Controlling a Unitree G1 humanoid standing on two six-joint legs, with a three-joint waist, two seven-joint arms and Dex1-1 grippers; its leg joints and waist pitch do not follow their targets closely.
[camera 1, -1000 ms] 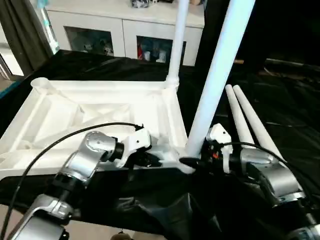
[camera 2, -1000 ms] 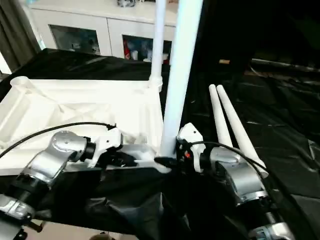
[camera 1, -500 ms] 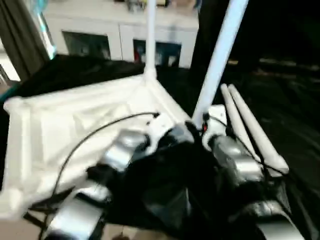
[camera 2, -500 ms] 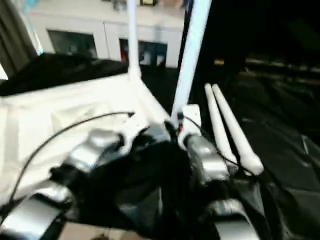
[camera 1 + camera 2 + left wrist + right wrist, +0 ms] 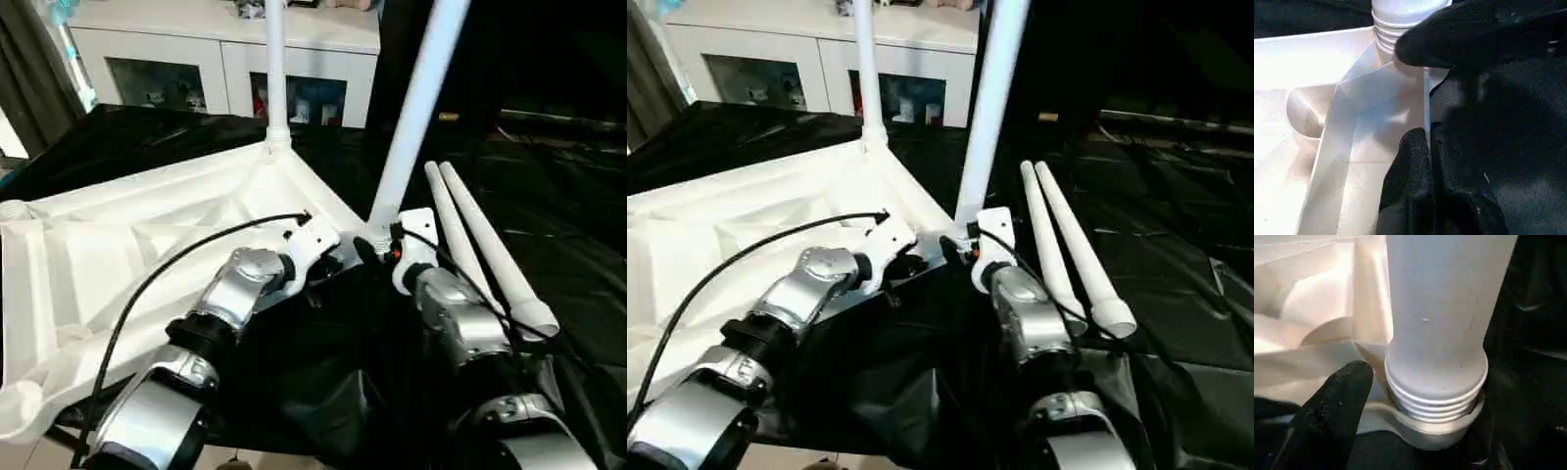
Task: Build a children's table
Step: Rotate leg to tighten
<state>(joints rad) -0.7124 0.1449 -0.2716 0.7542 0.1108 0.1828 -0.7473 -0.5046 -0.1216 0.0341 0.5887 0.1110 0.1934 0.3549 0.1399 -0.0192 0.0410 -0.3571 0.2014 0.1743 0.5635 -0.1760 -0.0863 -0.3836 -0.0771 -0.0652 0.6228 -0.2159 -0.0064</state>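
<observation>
tabletop (image 5: 147,245) lies upside down on the black sheet (image 5: 578,245), ribbed underside up, taking the left half of the head views. one leg (image 5: 275,69) stands upright in the far corner socket. a second leg (image 5: 416,108) rises at a slight lean from the near right corner; the right wrist view shows its threaded end (image 5: 1435,391) seated in the socket collar, some thread rings showing above the rim. two spare legs (image 5: 485,250) lie side by side on the sheet just right of that corner.

left gripper (image 5: 1425,142) is pinched tight on the thin edge wall of the tabletop, just beside the socket. right gripper (image 5: 377,245) sits at the base of the leaning leg, one black finger (image 5: 1332,416) beside the threads; it is opening, not squeezing the leg. behind it all, a white glass-door cabinet (image 5: 225,59).
</observation>
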